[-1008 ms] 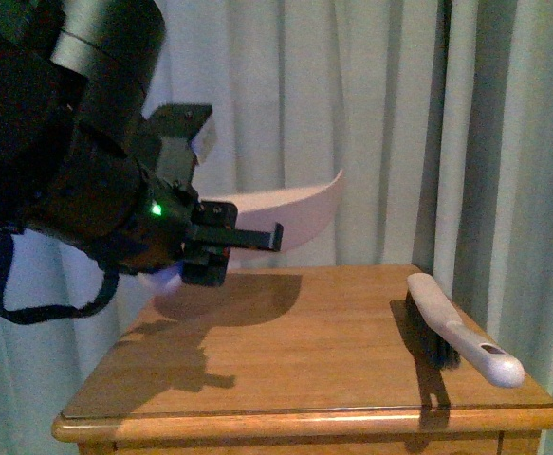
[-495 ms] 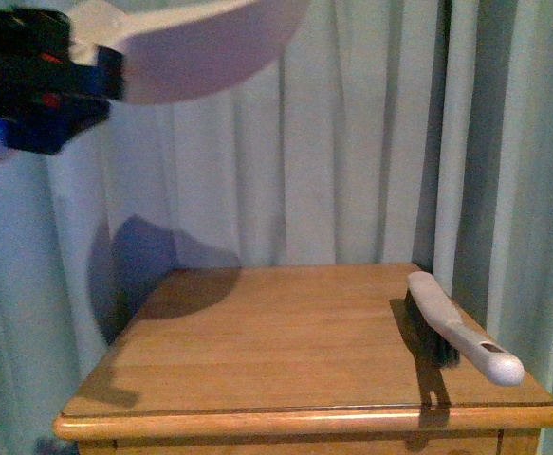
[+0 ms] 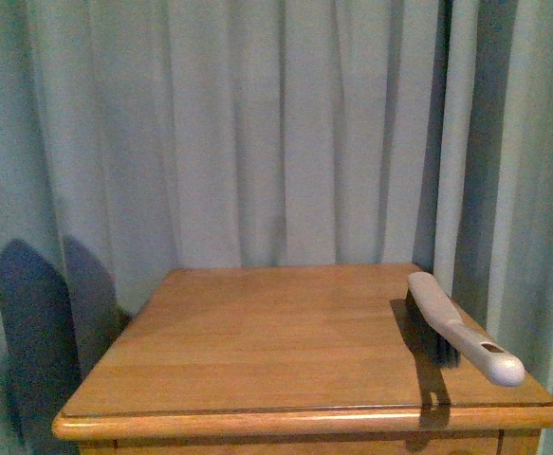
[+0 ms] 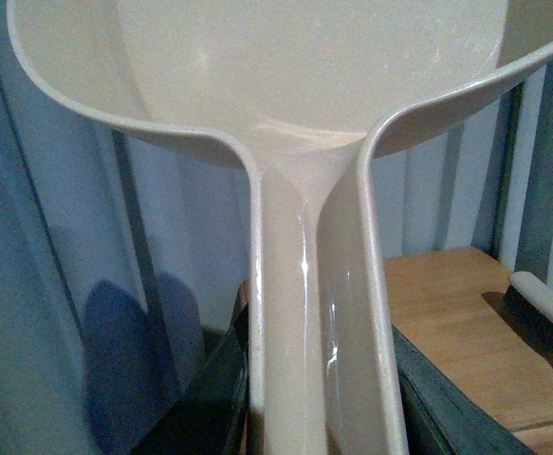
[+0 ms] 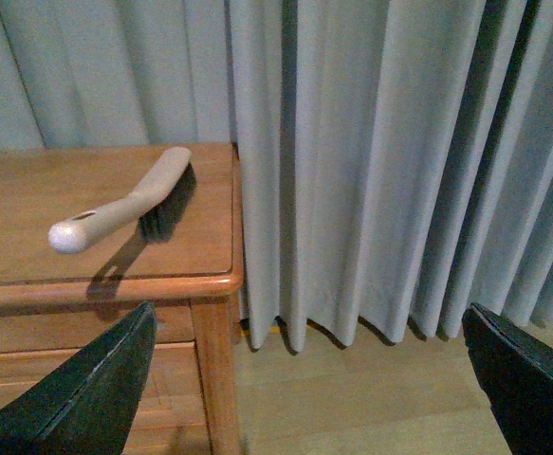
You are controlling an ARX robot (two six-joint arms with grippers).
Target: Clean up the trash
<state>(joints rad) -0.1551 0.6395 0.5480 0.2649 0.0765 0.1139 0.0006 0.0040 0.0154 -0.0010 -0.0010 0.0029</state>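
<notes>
So the big change: a second ago the left arm was parked over the left side of the table (image 3: 285,341) with the dustpan (image 4: 304,114), half a second ago it was swinging up and off past the table's left edge, and now the front view has no arm in it at all. Only a dark shadow (image 3: 29,303) is left on the curtain (image 3: 257,133) beside the table's left edge. The brush (image 3: 451,327) hasn't budged and lies along the table's right edge.

The left gripper (image 4: 319,398) is clamped on the dustpan's handle, with dark jaws on either side of it, and the pan is carried out beyond the table's left side. The right gripper (image 5: 309,322) is spread wide with nothing in it, hanging off the table's right front corner.

The trash itself, the tissue wad, doesn't show anywhere. It's not on the tabletop, nor on the strip of floor by the table's right leg. The part of the pan that's visible looks bare too, but its far lip is cut off by the frame, so the wad could be sitting up there. Best guess is the robot is carrying it off to dump, or has dumped it already, but there's no way to confirm that. No bin is in view either.
</notes>
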